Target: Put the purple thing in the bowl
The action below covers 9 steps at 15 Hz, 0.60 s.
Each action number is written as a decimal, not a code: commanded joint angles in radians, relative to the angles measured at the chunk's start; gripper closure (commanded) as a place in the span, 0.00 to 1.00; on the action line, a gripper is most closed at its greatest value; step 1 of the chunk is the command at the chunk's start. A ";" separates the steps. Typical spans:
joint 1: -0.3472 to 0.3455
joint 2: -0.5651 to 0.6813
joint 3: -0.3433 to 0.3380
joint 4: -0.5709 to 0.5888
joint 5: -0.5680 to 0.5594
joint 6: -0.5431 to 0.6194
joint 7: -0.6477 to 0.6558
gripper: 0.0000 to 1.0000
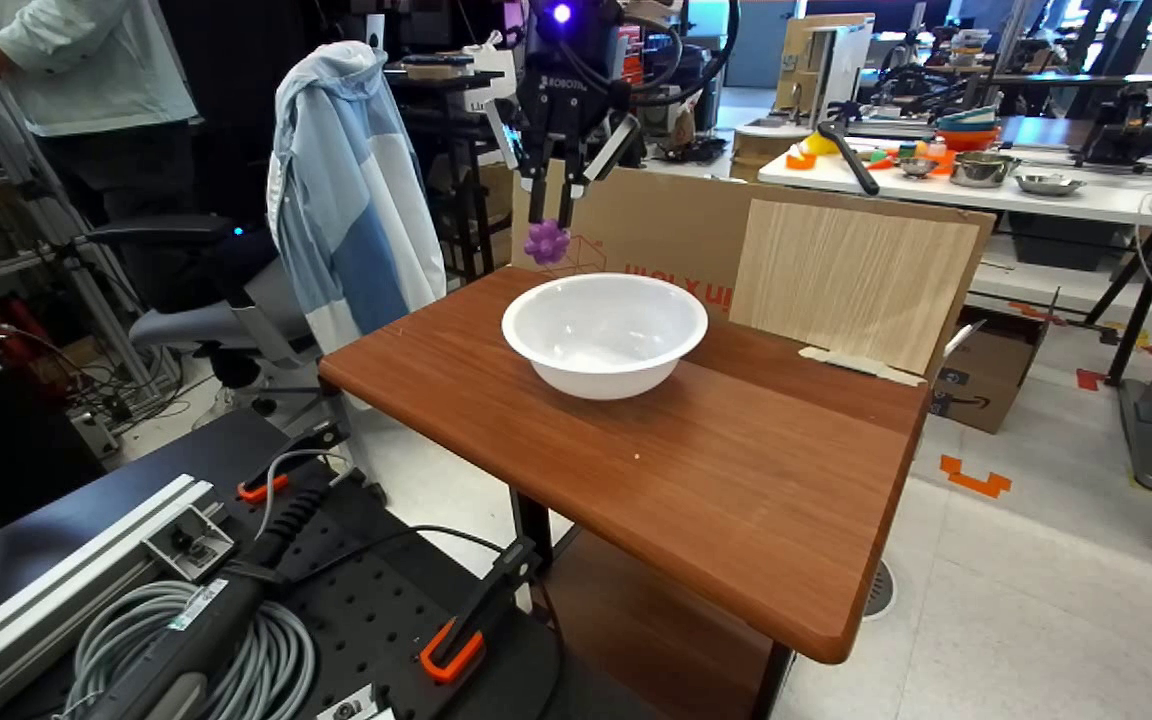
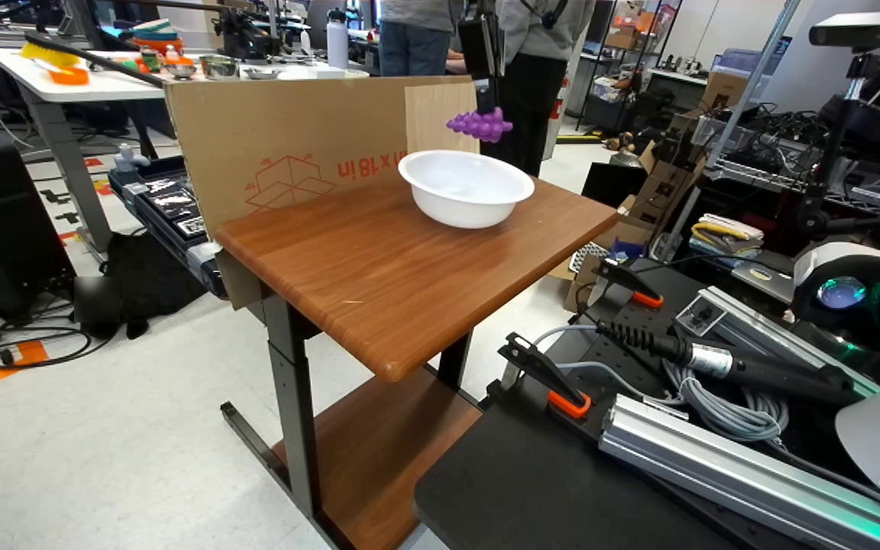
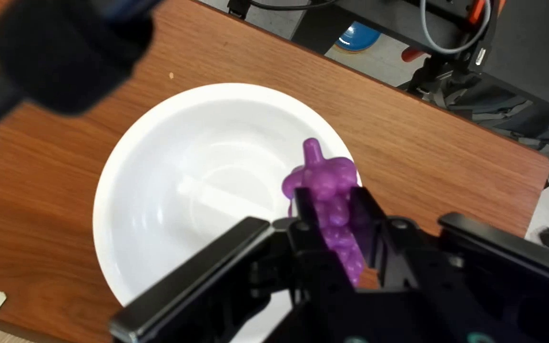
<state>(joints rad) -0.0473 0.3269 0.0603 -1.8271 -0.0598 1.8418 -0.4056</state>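
Note:
The purple thing is a bumpy, grape-cluster-like lump with a short stem. It shows in both exterior views (image 1: 546,243) (image 2: 480,124) and in the wrist view (image 3: 324,178). My gripper (image 3: 331,202) is shut on it, one black finger on each side. In both exterior views the gripper (image 1: 551,205) (image 2: 487,99) points down and holds it in the air, higher than the bowl's rim. The wide white bowl (image 1: 604,382) (image 2: 464,210) stands upright on the table. In the wrist view the purple thing overlaps the right rim of the bowl (image 3: 160,157); the visible inside holds nothing.
The bowl stands on a brown wooden table (image 1: 736,480). A cardboard sheet (image 2: 295,114) stands upright along one table edge, with a light wood panel (image 1: 846,270) against it. A black bench (image 2: 516,458) with clamps and cables is near the opposite edge. A chair (image 1: 206,320) stands beside the table.

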 commanded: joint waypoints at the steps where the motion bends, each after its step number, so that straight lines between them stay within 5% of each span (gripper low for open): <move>1: -0.015 0.042 -0.011 -0.002 0.030 0.008 -0.027 0.94; 9: -0.064 0.130 -0.030 0.015 0.042 -0.011 -0.046 0.94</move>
<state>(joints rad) -0.0914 0.4270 0.0350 -1.8350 -0.0447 1.8421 -0.4239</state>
